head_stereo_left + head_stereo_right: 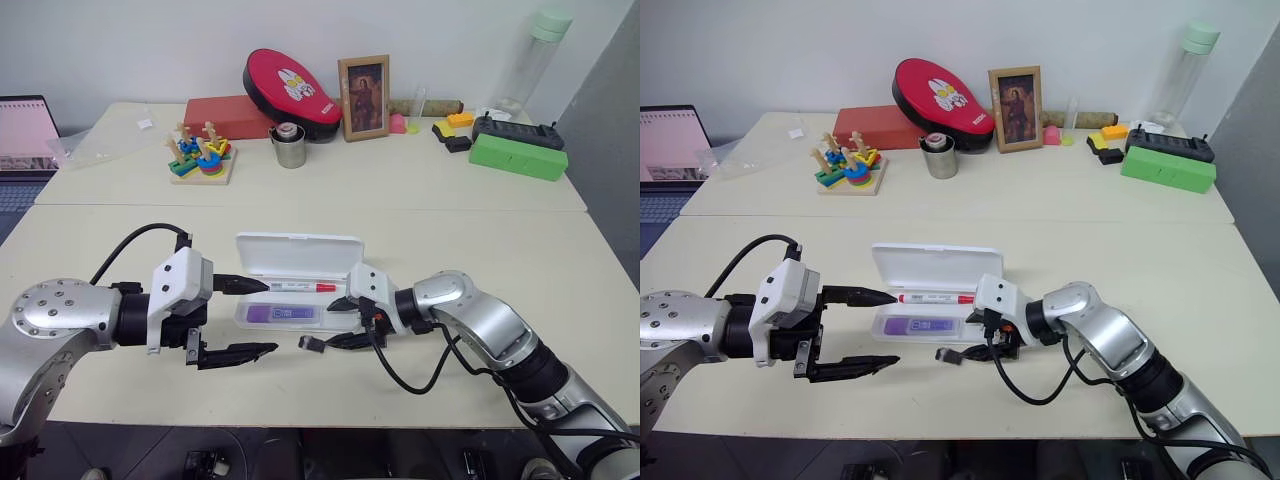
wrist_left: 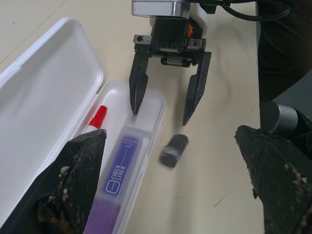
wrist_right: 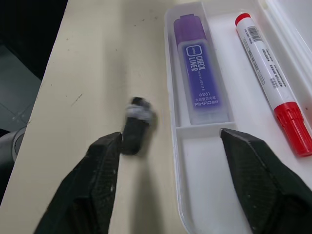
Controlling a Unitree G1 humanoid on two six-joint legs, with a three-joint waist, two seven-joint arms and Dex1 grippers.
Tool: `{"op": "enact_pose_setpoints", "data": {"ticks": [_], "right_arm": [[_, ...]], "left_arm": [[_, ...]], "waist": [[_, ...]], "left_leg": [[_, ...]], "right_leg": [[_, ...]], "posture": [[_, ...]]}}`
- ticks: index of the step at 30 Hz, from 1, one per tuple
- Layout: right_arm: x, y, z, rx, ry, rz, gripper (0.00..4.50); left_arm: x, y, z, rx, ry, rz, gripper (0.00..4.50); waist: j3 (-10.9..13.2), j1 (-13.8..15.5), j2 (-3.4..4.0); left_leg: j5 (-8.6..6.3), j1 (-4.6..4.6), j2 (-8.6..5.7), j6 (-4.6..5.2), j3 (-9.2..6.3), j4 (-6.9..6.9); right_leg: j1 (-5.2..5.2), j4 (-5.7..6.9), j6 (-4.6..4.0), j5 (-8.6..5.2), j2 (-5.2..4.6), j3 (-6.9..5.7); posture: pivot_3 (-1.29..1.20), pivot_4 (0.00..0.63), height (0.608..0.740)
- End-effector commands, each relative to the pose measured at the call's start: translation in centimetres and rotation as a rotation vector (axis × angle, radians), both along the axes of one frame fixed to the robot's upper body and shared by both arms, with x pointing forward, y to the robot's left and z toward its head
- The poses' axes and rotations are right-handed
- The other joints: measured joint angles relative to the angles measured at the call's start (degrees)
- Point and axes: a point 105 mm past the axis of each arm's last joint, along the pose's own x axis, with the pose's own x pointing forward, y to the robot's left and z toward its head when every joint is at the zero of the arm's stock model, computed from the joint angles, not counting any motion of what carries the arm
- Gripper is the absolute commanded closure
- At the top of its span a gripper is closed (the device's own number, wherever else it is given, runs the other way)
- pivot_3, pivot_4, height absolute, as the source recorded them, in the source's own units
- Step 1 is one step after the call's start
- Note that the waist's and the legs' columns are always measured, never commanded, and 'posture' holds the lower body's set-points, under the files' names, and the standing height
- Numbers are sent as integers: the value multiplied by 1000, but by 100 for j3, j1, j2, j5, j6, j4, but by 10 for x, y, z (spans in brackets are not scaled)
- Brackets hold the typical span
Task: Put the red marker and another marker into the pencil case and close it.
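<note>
Cream-topped desk [image 1: 480,250] under both my arms.

Flat white rectangular plastic pencil case [image 1: 296,283] lies open on the desk between my two pincers, hinged lid folded back on the far side, tray toward me.

My left pincer [image 1: 242,318]: fingers wide apart, nothing between them. Its upper fingertip reaches to the case's left end; its lower finger hangs over bare desk in front of the case.

My right pincer [image 1: 337,323]: fingers apart, holding nothing. One fingertip stands over the right end of the tray, the other over the desk just outside the case's front wall. In the left wrist view this pincer [image 2: 163,108] straddles that wall.

Slim white-barrelled red marker [image 3: 270,80] with red cap and red end lies in the rear compartment of the tray, lengthwise, just beyond my right pincer's inner finger.

Short thick light purple marker [image 3: 197,73] with a printed label lies in the front compartment, parallel to the red one, ahead of my right pincer's opening and close to my left pincer's upper finger.

Small dark cylindrical object [image 3: 136,124], blurred, sits on the desk outside the case, just beside my right pincer's outer finger; I cannot tell whether they touch.
</note>
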Motion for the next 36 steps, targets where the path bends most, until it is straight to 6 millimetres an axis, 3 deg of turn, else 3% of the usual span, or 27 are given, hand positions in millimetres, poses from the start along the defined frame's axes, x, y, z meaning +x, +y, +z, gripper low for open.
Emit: {"op": "enact_pose_setpoints", "data": {"ticks": [1, 11, 22, 34, 36], "right_arm": [[-6, 6, 10, 36, -4, 39, 1093], [-22, 10, 21, 86, -9, 120, 1093], [-31, 18, 4, -21, -14, 159, 1093], [-22, 28, -22, -130, -6, 89, 1093], [-22, 31, -25, -141, -3, 69, 1460]], "left_arm": [[-1, -4, 4, 12, -33, -20, 0], [-6, 3, 2, 21, -10, -9, 0], [-9, 4, 5, 16, -9, -6, 0], [-20, 0, 4, 24, 33, -34, 0], [-21, 0, 4, 27, 36, -35, 0]], "waist": [[0, 0, 0], [0, -2, 0], [0, 0, 0], [0, -1, 0], [-1, -1, -1]], "left_leg": [[0, 0, 0, 0, 0, 0], [0, 0, 0, 0, 0, 0], [0, 0, 0, 0, 0, 0], [0, 1, 0, 0, -1, 0], [0, 1, 0, 0, 0, 0]], "right_leg": [[0, 0, 0, 0, 0, 0], [0, 0, 0, 0, 0, 0], [0, 0, 0, 0, 0, 0], [-1, 1, 0, -1, 0, 0], [0, 1, 0, -1, 0, -1]], "posture": [[0, 150, 740], [0, 150, 740], [0, 150, 740], [0, 150, 740], [0, 150, 740]]}}
